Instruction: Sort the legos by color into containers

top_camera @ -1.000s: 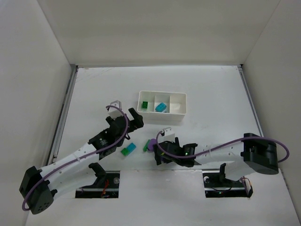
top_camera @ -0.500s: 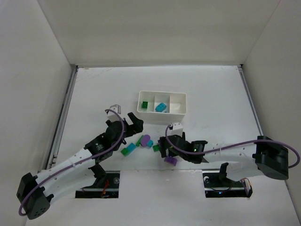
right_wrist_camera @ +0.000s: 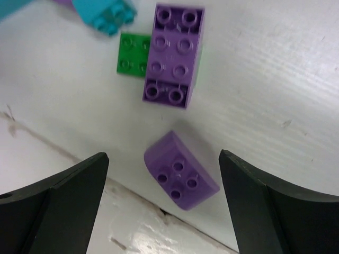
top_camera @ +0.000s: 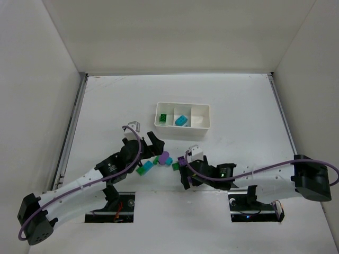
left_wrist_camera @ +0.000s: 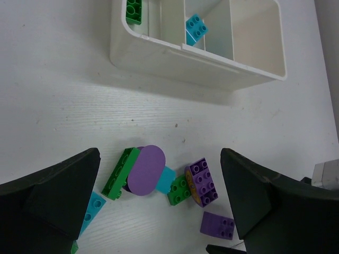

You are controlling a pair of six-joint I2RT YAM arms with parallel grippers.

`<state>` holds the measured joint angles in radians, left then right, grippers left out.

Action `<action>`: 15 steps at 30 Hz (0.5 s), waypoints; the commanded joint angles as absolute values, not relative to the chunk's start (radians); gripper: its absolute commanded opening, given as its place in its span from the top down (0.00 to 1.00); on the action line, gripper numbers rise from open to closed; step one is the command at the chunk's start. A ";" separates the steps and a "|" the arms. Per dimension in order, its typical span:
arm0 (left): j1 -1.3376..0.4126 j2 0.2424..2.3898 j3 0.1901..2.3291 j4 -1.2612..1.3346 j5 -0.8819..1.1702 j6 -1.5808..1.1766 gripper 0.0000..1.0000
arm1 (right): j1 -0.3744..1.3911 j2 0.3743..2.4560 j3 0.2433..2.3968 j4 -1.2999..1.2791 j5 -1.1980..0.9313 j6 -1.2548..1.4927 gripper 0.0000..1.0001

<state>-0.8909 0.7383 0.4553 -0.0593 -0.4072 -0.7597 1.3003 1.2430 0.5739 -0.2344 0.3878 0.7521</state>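
The white tray [top_camera: 204, 130] has a green lego [left_wrist_camera: 134, 10] in its left container, a teal one [left_wrist_camera: 195, 27] in the middle and nothing in the right. Loose legos lie in a cluster in front of it: a long green brick [left_wrist_camera: 121, 171], a purple oval piece [left_wrist_camera: 145, 170], a small green brick [left_wrist_camera: 179, 190], a purple studded brick [right_wrist_camera: 172, 55], and a teal brick [top_camera: 144, 168]. My left gripper [left_wrist_camera: 160, 182] hangs open over this cluster. The right gripper [right_wrist_camera: 164, 159] is open, with a small curved purple lego [right_wrist_camera: 180, 170] lying free between its fingers.
The curved purple lego lies close to the table's near seam [right_wrist_camera: 132, 198]. Both arm bases [top_camera: 246, 203] sit just behind that edge. White walls surround the table on three sides.
My right gripper has drawn back off the cluster toward the near edge and now straddles the small purple lego. The left gripper has come down closer to the cluster.
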 commanded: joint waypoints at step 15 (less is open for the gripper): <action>-0.843 0.775 0.457 -0.023 -0.402 -0.735 0.09 | 1.360 1.364 0.664 -0.363 0.419 0.746 0.69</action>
